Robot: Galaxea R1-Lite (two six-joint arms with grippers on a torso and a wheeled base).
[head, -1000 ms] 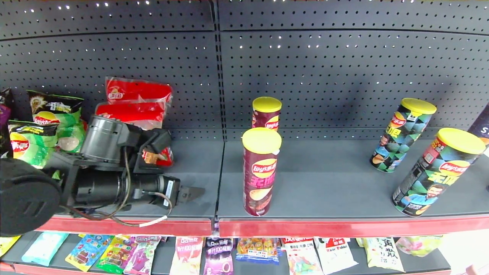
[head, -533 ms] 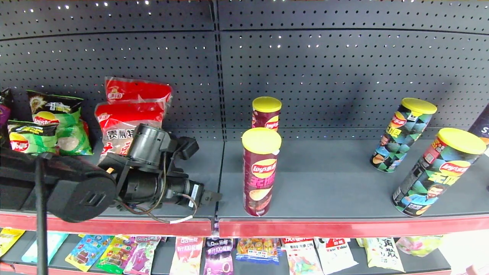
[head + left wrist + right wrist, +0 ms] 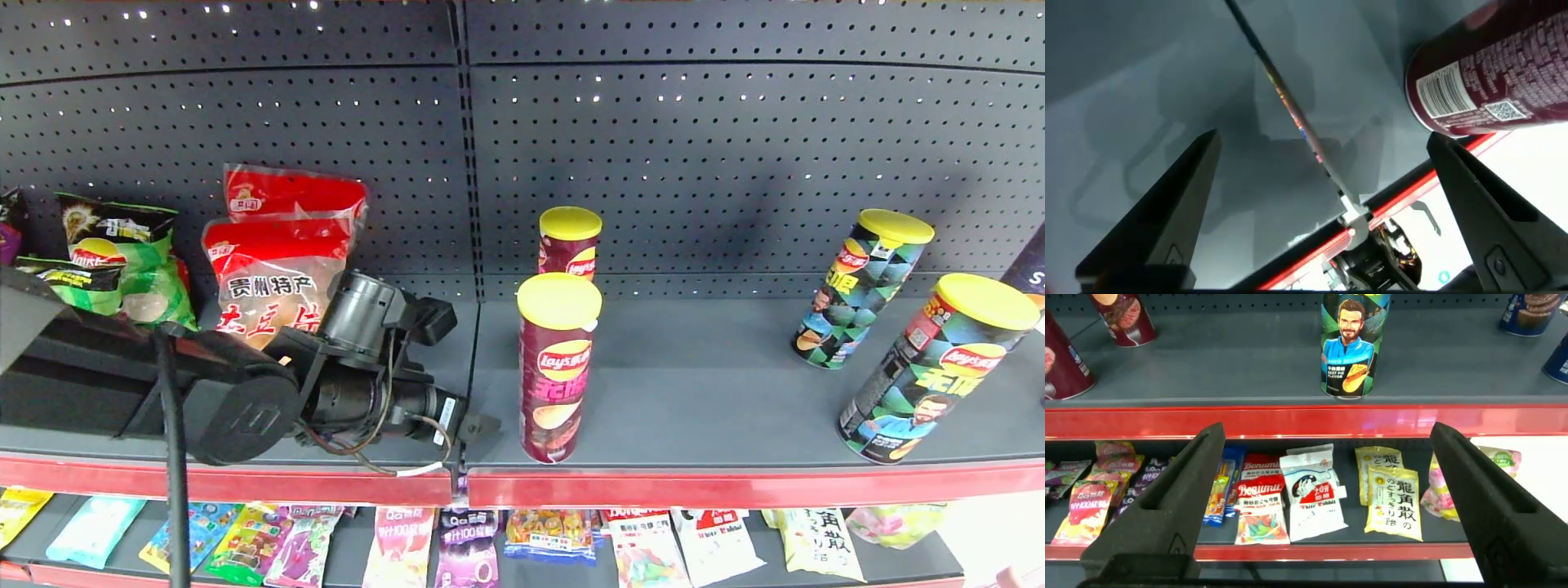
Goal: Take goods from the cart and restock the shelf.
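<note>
The left arm has been carried further right along the shelf [image 3: 694, 392] over the last second, and the red bags [image 3: 273, 278] behind it are now uncovered. The arm is stretched nearly level, low over the shelf's front edge. The left gripper [image 3: 483, 425] is brought just beside the maroon can [image 3: 557, 367], which stands upright at the front; seemingly no contact is made. Its jaws are spread wide, nothing held. The right gripper [image 3: 1327, 429] is likewise spread and empty, faced toward a teal can [image 3: 1354, 343].
</note>
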